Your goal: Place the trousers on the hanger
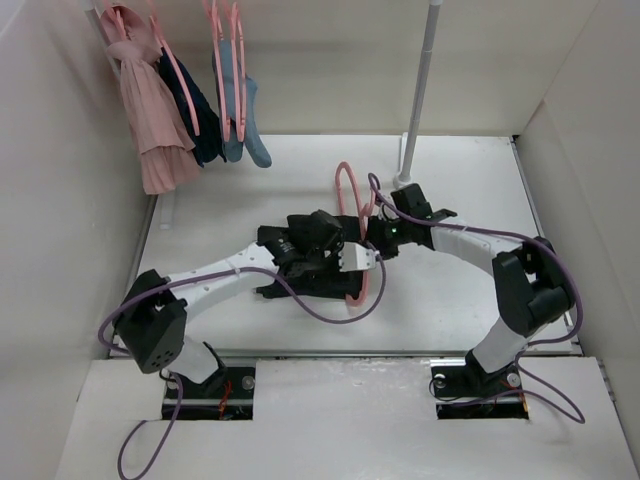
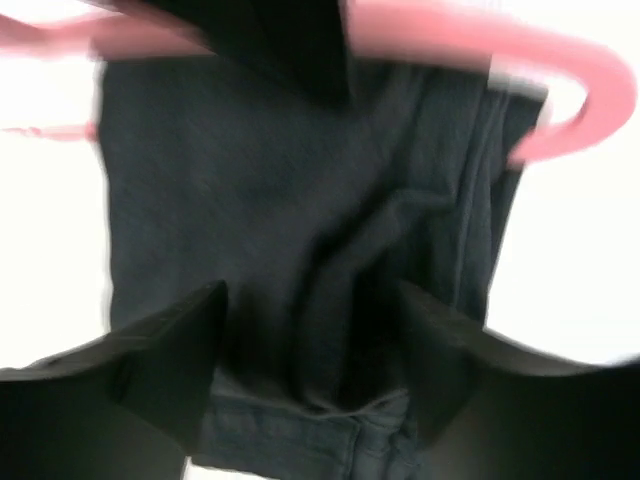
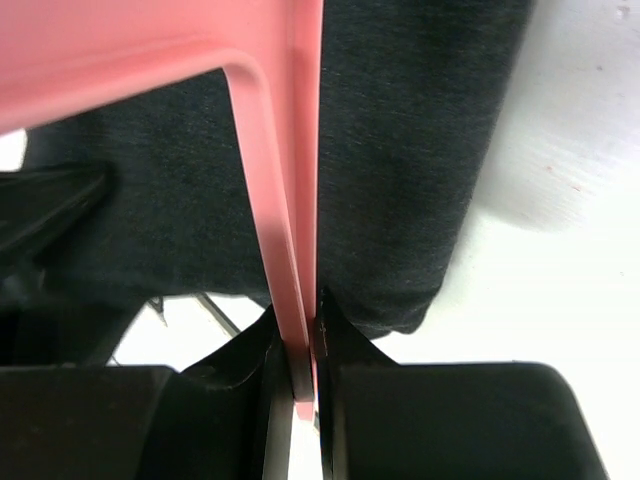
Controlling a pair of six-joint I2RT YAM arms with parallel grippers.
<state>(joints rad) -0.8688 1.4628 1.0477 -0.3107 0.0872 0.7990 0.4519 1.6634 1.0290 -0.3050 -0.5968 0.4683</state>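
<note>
Your trousers (image 2: 250, 200) lie rumpled at the middle of the table (image 1: 470, 200). They look soft, limp and light, likely to sag and slide, so take a bunched fold or the waistband. The hanger (image 3: 290, 250) runs along their 3 o'clock edge, hook toward 3; it looks thin and stiff. Your left gripper (image 2: 310, 330) is spread wide over a fabric ridge, and your right gripper (image 3: 300, 370) pinches the hanger's bar.

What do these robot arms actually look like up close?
The left arm and right arm are each built from smooth white tube-like links joined by chunky, rounded black joints, on black bases. A thin purple cable loops loosely along each arm. The jaws are flat, wedge-shaped and matte black.
</note>
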